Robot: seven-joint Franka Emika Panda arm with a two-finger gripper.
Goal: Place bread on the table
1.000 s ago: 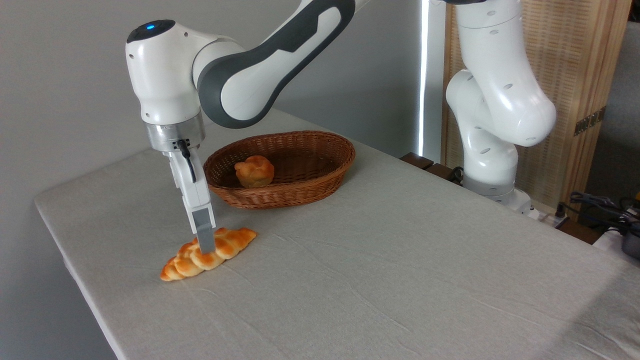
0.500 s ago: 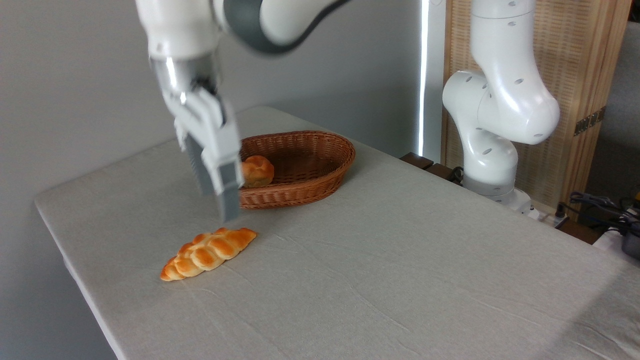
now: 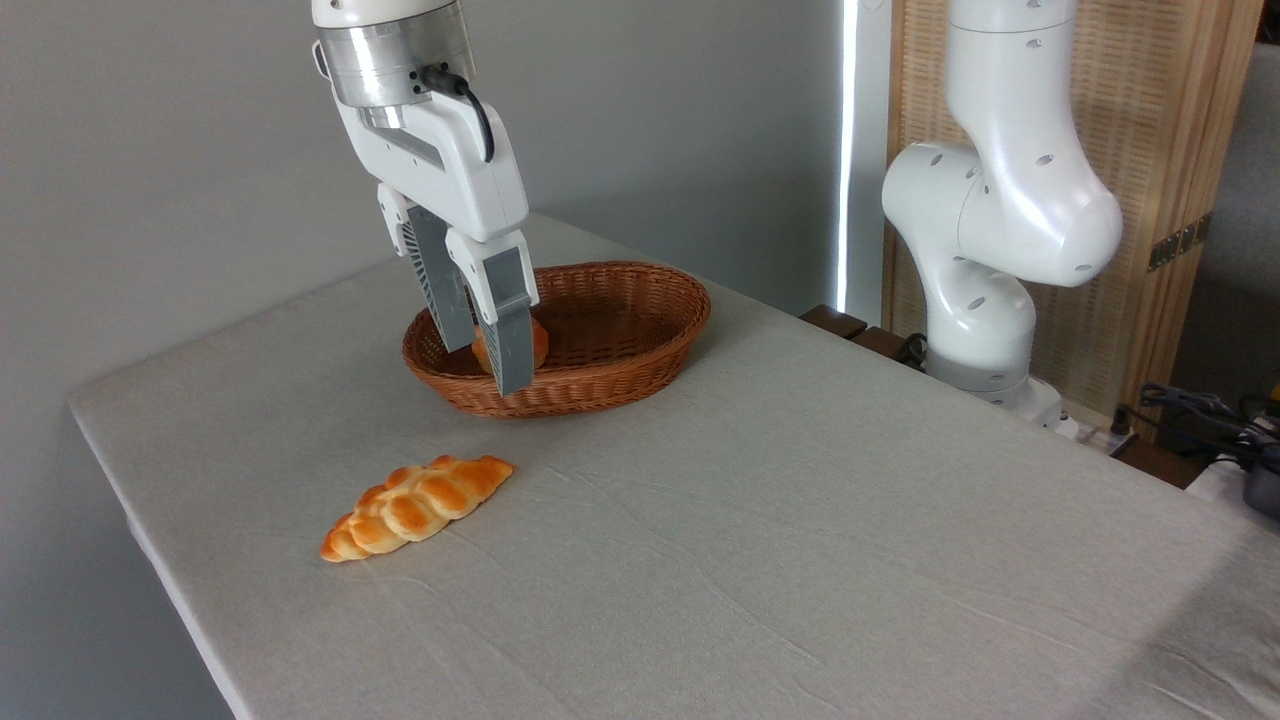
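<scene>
The bread (image 3: 417, 506), a long braided golden-orange loaf, lies flat on the table (image 3: 760, 540) near the front left edge. My gripper (image 3: 486, 365) hangs well above and to the right of it, in front of the wicker basket. Its two grey fingers (image 3: 508, 325) stand apart and hold nothing, so it is open. Nothing touches the loaf.
An oval brown wicker basket (image 3: 620, 340) stands behind the loaf, with a small round bun (image 3: 537, 345) inside, partly hidden by my fingers. The arm's white base (image 3: 985, 320) rises at the table's back right. Cables (image 3: 1200, 410) lie at the far right.
My gripper let go of the loaf, rose off it and swung up and to the right toward the basket. The loaf stayed where it lay.
</scene>
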